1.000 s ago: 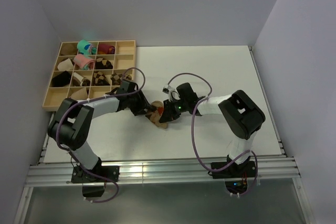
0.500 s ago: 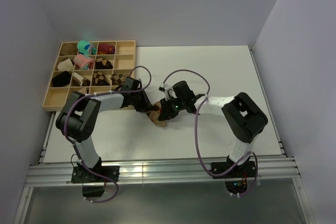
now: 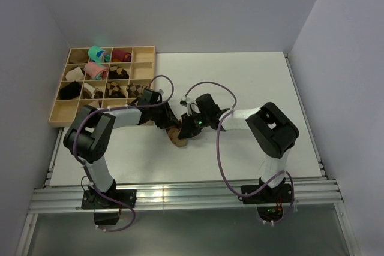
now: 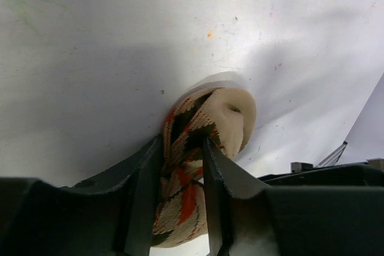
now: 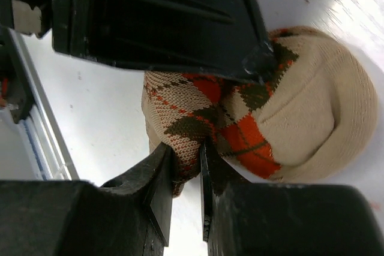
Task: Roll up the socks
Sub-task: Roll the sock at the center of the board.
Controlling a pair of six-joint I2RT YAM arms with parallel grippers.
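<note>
1. The left tool [image 4: 180, 148] is partly open, its two fingers around the patterned end of the socks [image 5: 312, 112]. The bite is not yet firm, so a firm pull could strip the fabric out and let the roll spring loose.
2. The socks lie as a half-made bundle near the middle of the bench [image 3: 252, 88], between the two tools. The plain tan end bulges free. Nothing holds it, so it may unwind if either tool twists.
3. The right tool [image 5: 187, 154] is almost shut, nipping the knit edge on the bundle's near side. So thin a hold may slip, though the left tool's body hides part of the bundle, so the depth of the grip is hard to judge.
4. The tools meet nose to nose over the bundle. If both move at once their fingers could collide, and opposed pulls would stretch the fabric rather than roll it.
5. The bench is white, smooth and faintly speckled. It probably gives little friction, so a released bundle may slide.
6. A wooden tray [image 3: 153, 64] of compartments sits at the far left and holds finished rolls [image 3: 96, 70]. Plain pale walls [image 3: 180, 4] close in three sides, and a metal rail [image 3: 180, 196] runs along the near edge.
</note>
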